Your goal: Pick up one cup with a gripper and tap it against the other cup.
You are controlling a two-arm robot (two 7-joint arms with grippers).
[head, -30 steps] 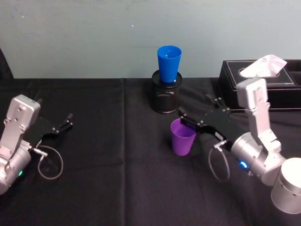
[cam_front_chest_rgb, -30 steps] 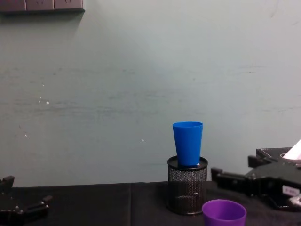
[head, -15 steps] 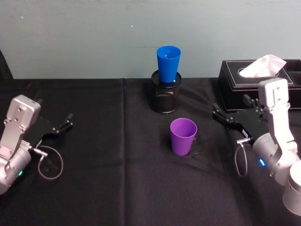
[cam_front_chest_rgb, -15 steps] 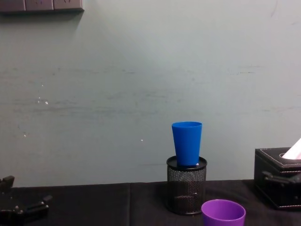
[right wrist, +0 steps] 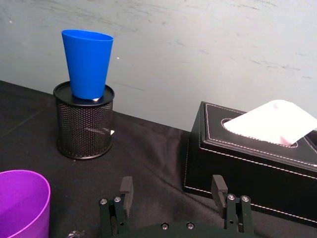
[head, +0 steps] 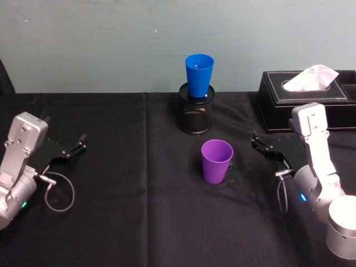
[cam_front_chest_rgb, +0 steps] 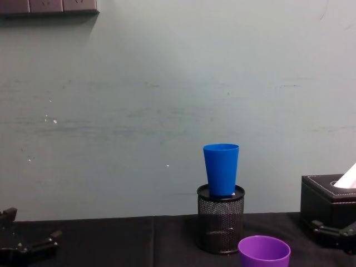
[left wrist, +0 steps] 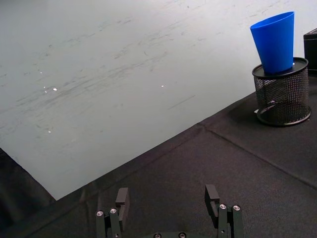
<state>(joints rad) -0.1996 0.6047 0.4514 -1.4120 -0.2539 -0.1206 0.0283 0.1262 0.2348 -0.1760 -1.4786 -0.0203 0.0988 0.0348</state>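
Your right gripper [head: 266, 147] sits beside the purple cup [head: 216, 161], fingers wide, empty; grasp, lift and tap on the blue cup [head: 199, 74] all look done.

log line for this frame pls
right end effector: open, beside purple cup, apart | left end effector: open, parked | blue cup: on mesh holder
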